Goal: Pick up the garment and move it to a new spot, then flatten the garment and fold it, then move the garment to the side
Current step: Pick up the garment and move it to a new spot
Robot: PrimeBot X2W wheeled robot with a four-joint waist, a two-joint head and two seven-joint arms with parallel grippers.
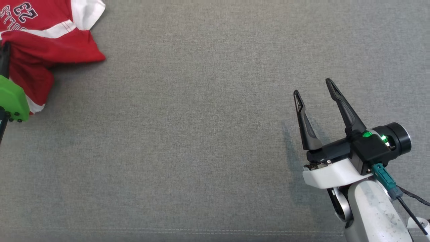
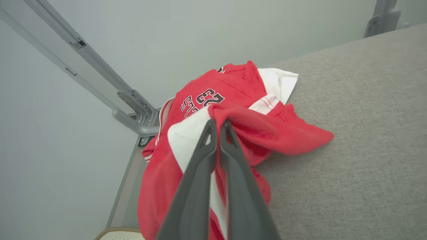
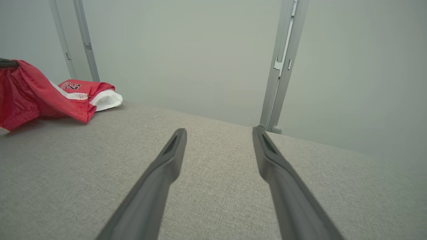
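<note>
L gripper [image 2: 218, 124] clamped on a red fold of the red-and-white garment [image 2: 277, 133], bunched at far-left corner of grey tabletop [image 1: 201, 134]. R gripper [image 1: 312, 86] spread wide, empty, hovering well apart over bare cloth.

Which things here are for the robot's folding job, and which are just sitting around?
For the job:
- red and white garment, bunched up
- left gripper, shut on a fold of it
- right gripper, open, away from it
- grey table, where the folding happens

Just sitting around:
- grey metal frame posts behind the table
- pale woven rim below the table's edge
</note>
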